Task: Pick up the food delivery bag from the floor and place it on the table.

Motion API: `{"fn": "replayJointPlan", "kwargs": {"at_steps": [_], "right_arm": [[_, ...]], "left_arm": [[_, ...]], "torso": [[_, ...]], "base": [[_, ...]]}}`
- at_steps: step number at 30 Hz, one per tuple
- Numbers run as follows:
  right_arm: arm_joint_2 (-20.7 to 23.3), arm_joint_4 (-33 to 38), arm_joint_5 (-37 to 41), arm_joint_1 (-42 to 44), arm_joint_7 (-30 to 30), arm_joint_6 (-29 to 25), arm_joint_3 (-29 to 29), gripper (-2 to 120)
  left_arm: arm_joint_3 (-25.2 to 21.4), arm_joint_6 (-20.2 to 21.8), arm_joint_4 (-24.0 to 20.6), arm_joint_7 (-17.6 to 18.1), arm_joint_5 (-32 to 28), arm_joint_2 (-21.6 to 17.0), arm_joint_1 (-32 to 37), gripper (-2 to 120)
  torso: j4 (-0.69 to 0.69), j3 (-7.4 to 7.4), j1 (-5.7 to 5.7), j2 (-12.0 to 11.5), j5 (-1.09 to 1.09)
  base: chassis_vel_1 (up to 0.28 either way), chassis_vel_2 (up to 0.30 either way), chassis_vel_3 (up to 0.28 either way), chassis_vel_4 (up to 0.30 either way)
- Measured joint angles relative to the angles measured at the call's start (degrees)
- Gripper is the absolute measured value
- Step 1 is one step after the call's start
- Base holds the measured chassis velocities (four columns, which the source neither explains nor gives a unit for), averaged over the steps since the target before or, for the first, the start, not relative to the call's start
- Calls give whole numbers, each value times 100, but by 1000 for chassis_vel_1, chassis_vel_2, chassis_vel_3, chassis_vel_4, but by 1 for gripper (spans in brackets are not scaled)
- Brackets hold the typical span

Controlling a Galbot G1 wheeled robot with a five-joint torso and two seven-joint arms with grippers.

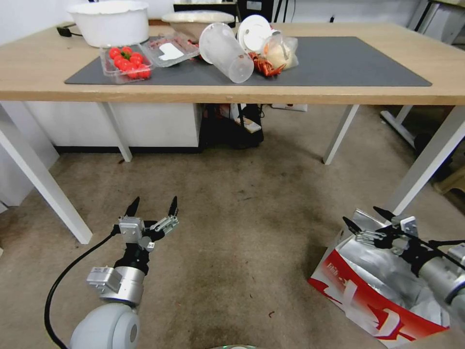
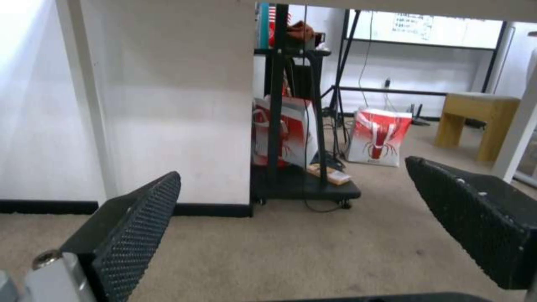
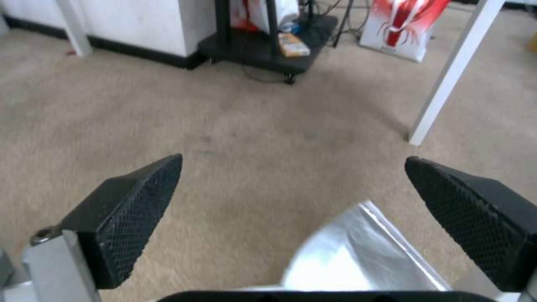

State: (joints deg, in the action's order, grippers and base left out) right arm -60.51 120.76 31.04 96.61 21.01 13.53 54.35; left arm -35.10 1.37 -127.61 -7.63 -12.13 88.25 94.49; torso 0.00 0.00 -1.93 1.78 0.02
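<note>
Reach step: right gripper (image 1: 368, 218), fingers spread wide, hovers over the food delivery bag (image 1: 373, 291) at near right; next, a descent onto its foil rim.

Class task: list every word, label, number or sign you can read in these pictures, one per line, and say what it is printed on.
None can be read.
Large white paper food delivery bag with red trim: white lettering on the red band, too blurred to read.
Whiteboard on the far wall: dark handwriting, too small to read.
Small orange box on the black cart: printing too blurred to read.
</note>
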Motion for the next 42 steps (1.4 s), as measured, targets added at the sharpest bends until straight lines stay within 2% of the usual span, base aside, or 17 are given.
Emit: {"fn": "replayJointPlan", "kwargs": {"at_steps": [5, 6, 7, 9, 10, 12, 13, 15, 20, 25, 27, 33, 36, 42], "right_arm": [[60, -91, 12, -15, 91, -3, 33, 100], [419, -565, 58, -112, 403, -43, 126, 100], [419, -565, 58, -112, 403, -43, 126, 100], [802, -1074, 177, -247, 642, -160, 130, 100], [802, -1074, 177, -247, 642, -160, 130, 100], [1187, -1659, 333, -333, 1126, -407, 116, 100], [1187, -1659, 333, -333, 1126, -407, 116, 100], [1607, -2208, 405, -416, 1504, -584, 90, 100], [2024, -2959, 342, -891, 1702, -721, -147, 100], [2208, -3544, 275, -1255, 1840, -786, -502, 100], [2346, -3846, 342, -1500, 1894, -877, -875, 100], [2434, -4074, 431, -1817, 1897, -980, -1389, 100], [2470, -4431, 413, -2373, 1896, -1057, -2035, 99], [2509, -4676, 265, -2719, 2003, -1056, -2366, 99]], "left_arm": [[0, 0, 0, 0, -1, -3, -3, 100], [1, 0, -16, -1, -2, -7, -13, 100], [1, 0, -16, -1, -2, -7, -13, 100], [5, 1, -41, -2, -4, 0, -21, 100], [5, 1, -41, -2, -4, 0, -21, 100], [4, 1, -50, -6, -6, 22, -33, 100], [4, 1, -50, -6, -6, 22, -33, 100], [27, 3, -51, -19, -6, 45, -65, 100], [39, 3, -43, -28, -5, 75, -92, 100], [42, 0, -2, -31, -2, 91, -94, 100], [40, -6, 30, -33, 2, 116, -104, 100], [43, -9, 48, -38, 26, 149, -119, 100], [44, -9, 61, -41, 57, 182, -123, 100], [45, -9, 69, -41, 74, 191, -117, 100]], "torso": [[0, 0, 0, 0, 0], [-2, 0, 0, 2, -1], [-2, 0, 0, 2, -1], [1, 0, -1, 4, -1], [1, 0, -1, 4, -1], [0, 0, -1, 7, -1], [0, 0, -1, 7, -1], [-1, 0, -1, 8, -1], [1, 0, -2, 12, -2], [0, 0, -2, 13, -1], [0, 0, -2, 13, -1], [-1, 0, -2, 14, -2], [0, 0, -2, 14, -2], [0, 0, -2, 15, -2]], "base": [[0, 0, 0, 0], [0, 0, 0, 0], [0, 0, 0, 0], [0, 0, 0, 0], [0, 0, 0, 0], [0, 0, 0, 0], [0, 0, 0, 0], [0, 0, 0, 0], [0, 0, 0, 0], [0, 0, 0, 0], [0, 0, 0, 0], [0, 0, 0, 0], [0, 0, 0, 0], [0, 0, 0, 0]]}}
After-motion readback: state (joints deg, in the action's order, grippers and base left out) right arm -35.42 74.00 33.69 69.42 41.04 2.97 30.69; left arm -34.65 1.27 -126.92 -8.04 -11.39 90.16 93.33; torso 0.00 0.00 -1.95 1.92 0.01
